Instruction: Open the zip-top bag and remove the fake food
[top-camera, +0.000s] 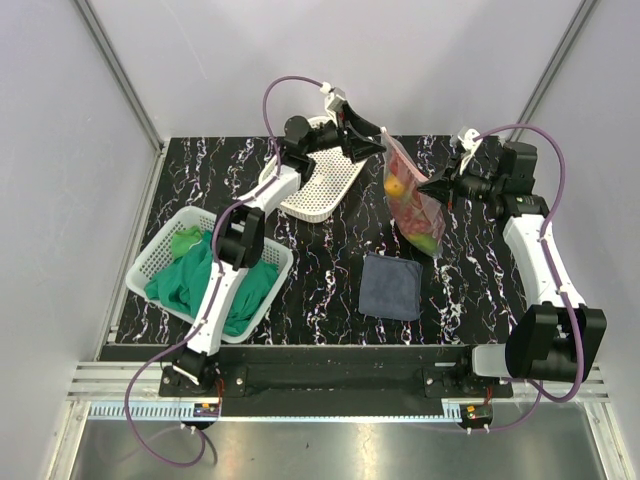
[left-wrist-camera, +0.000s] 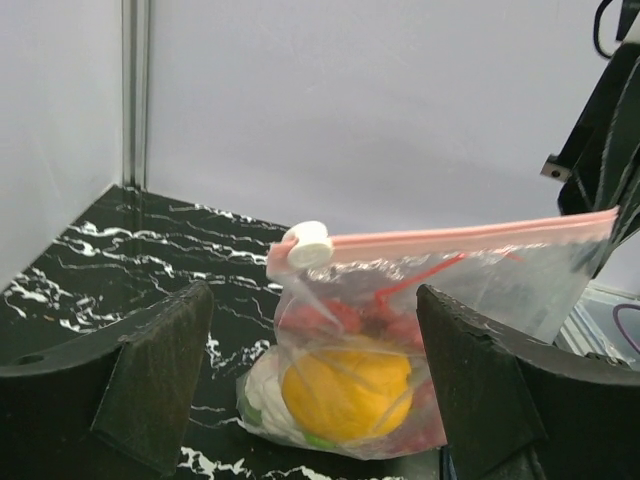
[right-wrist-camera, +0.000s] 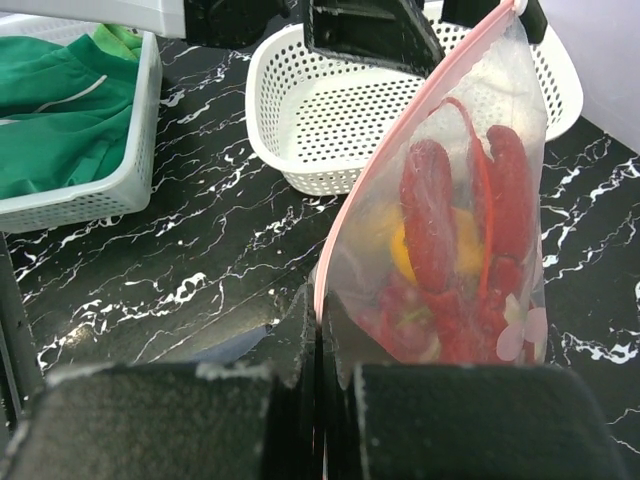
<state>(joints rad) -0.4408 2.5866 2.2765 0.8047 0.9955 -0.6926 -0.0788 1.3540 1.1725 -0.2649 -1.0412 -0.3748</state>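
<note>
The zip-top bag (top-camera: 410, 200) hangs on edge above the table, its pink zip strip (left-wrist-camera: 450, 238) uppermost. My right gripper (right-wrist-camera: 321, 322) is shut on the near end of that strip, and in the top view it (top-camera: 433, 187) sits at the bag's right side. At the strip's far end a white slider (left-wrist-camera: 307, 243) sits. My left gripper (left-wrist-camera: 312, 298) stands wide open facing that end, its fingers (left-wrist-camera: 160, 370) on either side of the bag and apart from it. Inside the bag is the fake food: a red lobster (right-wrist-camera: 440, 230), an orange fruit (left-wrist-camera: 345, 390) and small green and white pieces.
A white perforated basket (top-camera: 320, 185) stands behind the left gripper (top-camera: 368, 143). A second basket (top-camera: 165, 248) with green cloth is at the left front. A dark blue-grey folded cloth (top-camera: 391, 286) lies on the marble table below the bag. Walls close the back and sides.
</note>
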